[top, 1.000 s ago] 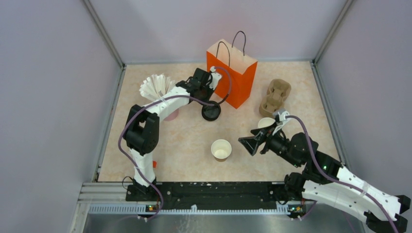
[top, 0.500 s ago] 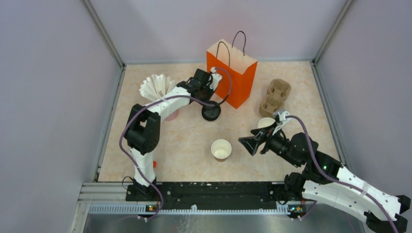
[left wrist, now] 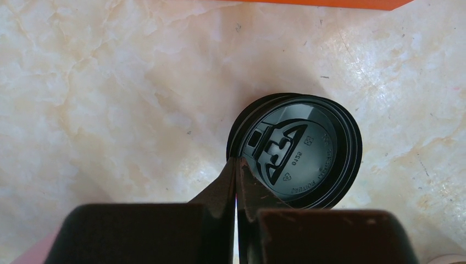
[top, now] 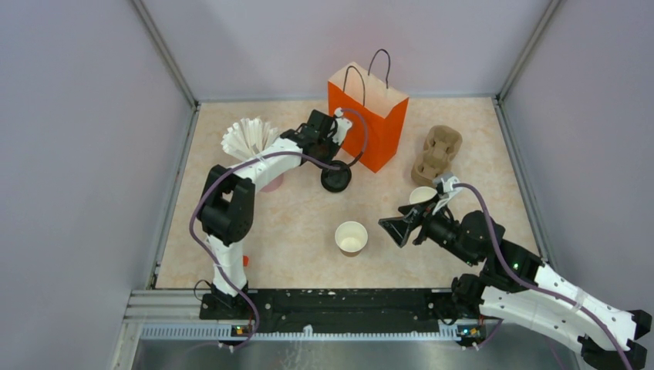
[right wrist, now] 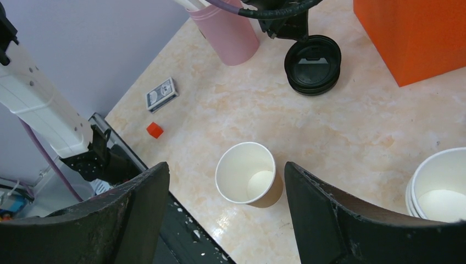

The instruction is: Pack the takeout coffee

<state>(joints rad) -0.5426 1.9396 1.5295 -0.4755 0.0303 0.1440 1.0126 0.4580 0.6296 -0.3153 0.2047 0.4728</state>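
Note:
The takeout coffee's brown paper cup (top: pixel 351 237), white inside, stands upright with no lid on it at the table's middle. Black lids (top: pixel 335 179) lie stacked beside the orange bag (top: pixel 370 116). My left gripper (top: pixel 333 166) reaches down to that stack. In the left wrist view its tips (left wrist: pixel 237 160) are shut together on the left rim of the top lid (left wrist: pixel 299 151), one finger over the lid and one outside it. My right gripper (top: pixel 391 231) hovers just right of the cup, open. In the right wrist view the cup (right wrist: pixel 244 170) sits below and between its wide fingers (right wrist: pixel 225 165).
A stack of lidless cups (top: pixel 422 195) stands under the right arm. A cardboard cup carrier (top: pixel 437 153) lies right of the bag. A pink holder with white paper (top: pixel 248 137) stands at the left. A small red cube (right wrist: pixel 154 130) and a card box (right wrist: pixel 161 94) lie near the left arm's base.
The left gripper's jaws have shut at the lid's rim. Neither arm has visibly moved, and the cup and lids stay in place.

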